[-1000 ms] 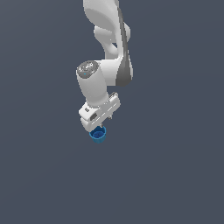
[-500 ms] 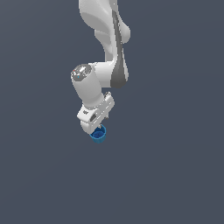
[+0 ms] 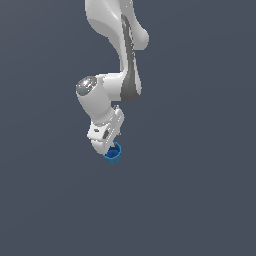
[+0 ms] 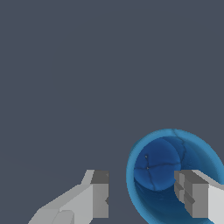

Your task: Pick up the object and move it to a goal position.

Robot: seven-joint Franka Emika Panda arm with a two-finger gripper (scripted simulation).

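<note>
- In the exterior view my pincer (image 3: 107, 148) covers the upper left part of the blue cup (image 3: 114, 154); my fingertips are too small there to tell apart.
- In the wrist view the cup (image 4: 162, 175) is cut off at the lower edge.
- One finger (image 4: 194, 194) hides part of the cup's inside wall.
- My arm (image 3: 117, 40) is cut off at the exterior view's top edge.

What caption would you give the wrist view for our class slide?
Open claw straddling the blue cup's rim, one finger inside, the other outside.
</note>
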